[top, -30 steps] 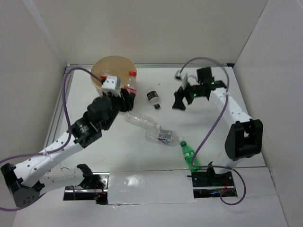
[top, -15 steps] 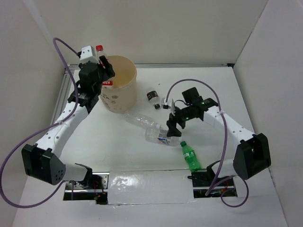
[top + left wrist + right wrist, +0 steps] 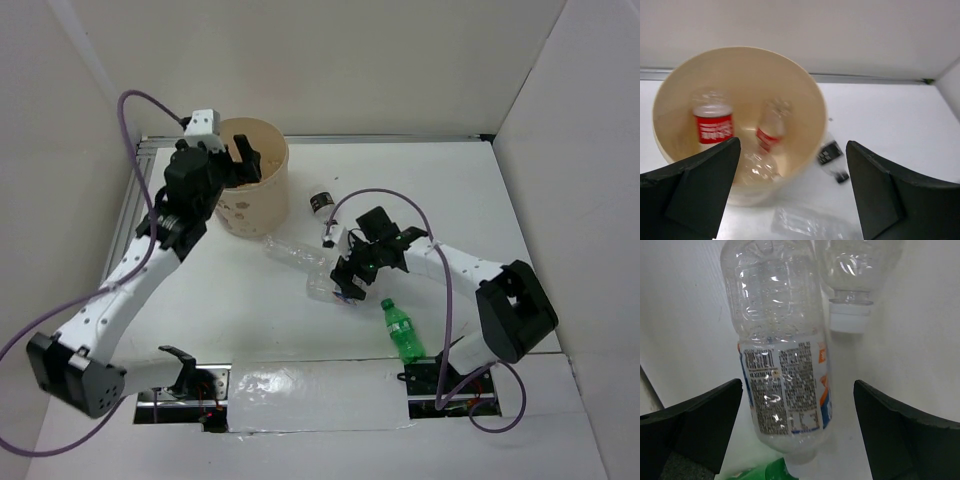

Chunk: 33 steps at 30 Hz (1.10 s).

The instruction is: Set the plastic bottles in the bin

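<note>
Bin [image 3: 262, 205]: round beige tub, smooth wall w/ faint brown specks, back-left on white table [image 3: 520, 200]. Inside: 2 clear red-label bottles [image 3: 713, 122] and 1 plain clear bottle [image 3: 757, 167].

Left arm reaches up and fwd. Left gripper [image 3: 238, 160] is over bin mouth, jaws spread wide, empty.

Right arm bent low, mid-table. Right gripper [image 3: 797, 385] spread wide astride a ribbed clear labelled bottle [image 3: 785, 390] lying flat; no contact seen.

Green bottle [image 3: 402, 330] lies nr front. Small dark-labelled bottle [image 3: 322, 205] is nr bin.
</note>
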Available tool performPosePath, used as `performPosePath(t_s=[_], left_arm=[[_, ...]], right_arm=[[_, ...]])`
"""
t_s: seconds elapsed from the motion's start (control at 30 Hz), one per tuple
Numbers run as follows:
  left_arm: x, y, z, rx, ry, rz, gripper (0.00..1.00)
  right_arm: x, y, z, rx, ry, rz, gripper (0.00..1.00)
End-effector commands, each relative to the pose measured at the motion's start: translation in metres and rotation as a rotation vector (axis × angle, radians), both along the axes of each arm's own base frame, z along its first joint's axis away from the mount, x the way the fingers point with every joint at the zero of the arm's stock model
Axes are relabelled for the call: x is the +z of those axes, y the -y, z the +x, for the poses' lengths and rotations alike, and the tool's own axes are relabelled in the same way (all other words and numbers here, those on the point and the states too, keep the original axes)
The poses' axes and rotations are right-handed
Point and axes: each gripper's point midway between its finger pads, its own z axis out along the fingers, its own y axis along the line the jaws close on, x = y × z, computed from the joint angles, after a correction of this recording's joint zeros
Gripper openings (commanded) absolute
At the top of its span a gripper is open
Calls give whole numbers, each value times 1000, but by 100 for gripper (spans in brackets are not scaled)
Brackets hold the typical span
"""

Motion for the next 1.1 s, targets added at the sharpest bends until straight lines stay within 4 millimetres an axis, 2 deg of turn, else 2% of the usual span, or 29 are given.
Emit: performPosePath(t_s=[0.0,0.07,0.1,0.13,0.17,0.2,0.23,0.27,0.3,0.33,0.4,0.43,0.47,0.5,0.53,0.57,0.6,0.63,0.67,0.73,0.77,0.8,0.83,0.87,0.9,0.93,1.0,1.03,1.07], left_arm=[[27,7,-51,-96,103,14,99],[15,24,-77,-199,95,-4,98],[-13,27,-87,-217,41,1,98],[-11,33,-108,-264,59,-22,97],[-20,38,-117,-297,50,-34,97],[-53,41,-126,-317,-24,-30,95],[-65,43,-134,-332,-47,-35,93],[-70,51,-148,-380,-50,-50,92],[-78,54,-155,-392,-70,-82,91],[-105,57,-164,-406,-128,-80,91],[-123,63,-179,-426,-166,-104,89],[-138,65,-187,-425,-199,-139,88],[-147,70,-192,-429,-223,-150,88],[-151,73,-197,-423,-247,-198,86],[-164,74,-201,-417,-283,-204,86],[-172,81,-207,-424,-316,-217,86],[-180,86,-208,-405,-349,-256,86],[-179,87,-209,-396,-359,-283,86],[-184,93,-209,-386,-385,-296,88],[-194,98,-205,-321,-435,-361,89],[-193,102,-204,-299,-449,-394,92],[-193,100,-197,-241,-452,-434,93],[-194,104,-198,-204,-483,-493,95],[-189,107,-196,-169,-491,-526,98],[-197,109,-197,-120,-524,-538,99],[-196,107,-193,-39,-529,-606,99],[-193,109,-188,13,-527,-660,99],[-194,111,-186,39,-523,-675,99],[-186,115,-181,55,-510,-729,99]], right_arm=[[-15,-12,1,9,54,-25,97],[-22,-13,-3,27,61,-45,93],[-25,-14,-9,40,52,-51,84],[-25,-14,-8,50,59,-53,78],[-28,-11,-15,73,45,-74,71],[-25,-11,-20,89,38,-70,63],[-24,-10,-23,104,28,-74,48],[-16,-7,-33,132,0,-70,41],[-1,-9,-28,162,22,-50,35],[9,-2,-22,146,21,-38,31],[38,7,-25,190,19,14,22],[66,11,-5,166,79,53,20],[86,13,-9,185,90,94,19],[104,14,-1,210,142,118,19],[140,14,17,201,226,161,19],[163,10,22,209,264,211,19],[205,3,39,197,352,286,19],[221,1,42,200,392,299,19],[246,-5,62,187,486,351,19],[287,-20,79,133,568,457,19],[299,-27,88,124,616,491,20],[320,-41,105,138,709,546,20],[341,-58,105,165,761,582,20],[351,-70,111,177,790,597,20],[342,-88,130,185,782,598,20],[367,-99,135,199,829,634,22],[377,-125,140,233,842,671,23],[360,-143,155,245,815,667,23],[385,-158,151,267,868,704,23]])
